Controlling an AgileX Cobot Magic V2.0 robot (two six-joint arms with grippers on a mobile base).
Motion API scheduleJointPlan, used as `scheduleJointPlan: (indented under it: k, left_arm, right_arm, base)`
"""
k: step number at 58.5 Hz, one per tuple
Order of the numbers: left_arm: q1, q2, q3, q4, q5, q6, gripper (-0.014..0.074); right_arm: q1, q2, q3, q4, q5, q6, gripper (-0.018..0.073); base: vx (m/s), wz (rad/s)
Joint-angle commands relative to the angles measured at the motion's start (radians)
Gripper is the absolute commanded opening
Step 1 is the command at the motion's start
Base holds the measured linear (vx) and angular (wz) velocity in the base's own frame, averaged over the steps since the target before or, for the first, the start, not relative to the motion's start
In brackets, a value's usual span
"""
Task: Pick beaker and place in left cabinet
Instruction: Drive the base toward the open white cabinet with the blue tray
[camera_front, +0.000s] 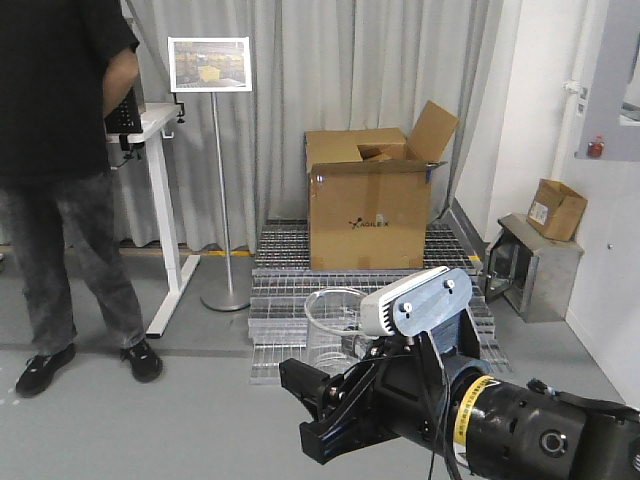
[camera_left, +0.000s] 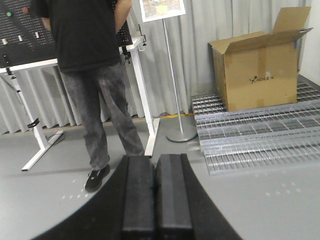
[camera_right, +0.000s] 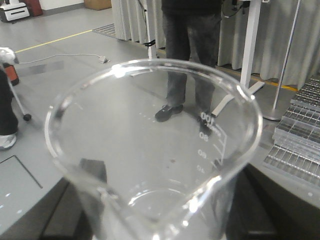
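Our right arm comes in from the lower right of the front view, its forearm near level and pointing left, with the pale wrist camera housing riding on top. The right tool grips the beaker. In the right wrist view the glass fills the frame, its flared rim and spout towards the lens, white graduation marks on the far wall, and a dark finger against each side low down. From the front, the beaker shows just above and behind the black tool, held in the air over the floor. Our left tool is closed on nothing, its two pads pressed flat together, and it faces out across the same grey floor. Bare floor lies to the left of the beaker and below it. The stepped edge of the metal grating lies behind it, and the open cardboard box sits further back on that grating. A person in dark clothes stands at the far left, well apart, and a sign stand rises between the person and the box.
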Motion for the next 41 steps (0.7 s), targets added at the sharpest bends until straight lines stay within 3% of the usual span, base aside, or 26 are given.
scheduleJointPlan:
  k: [1, 41]
  left_arm:
    - [-0.007, -0.01, -0.018, -0.005, -0.088, -0.002, -0.0006]
    - [-0.007, -0.01, -0.018, -0.005, -0.088, -0.002, -0.0006]
  right_arm:
    - [-0.003, -0.033, -0.034, 0.012, -0.067, -0.005, 0.0064]
    - [-0.003, -0.033, -0.034, 0.012, -0.067, -0.005, 0.0064]
  base:
    - [0.6, -0.01]
    - [0.58, -0.01]
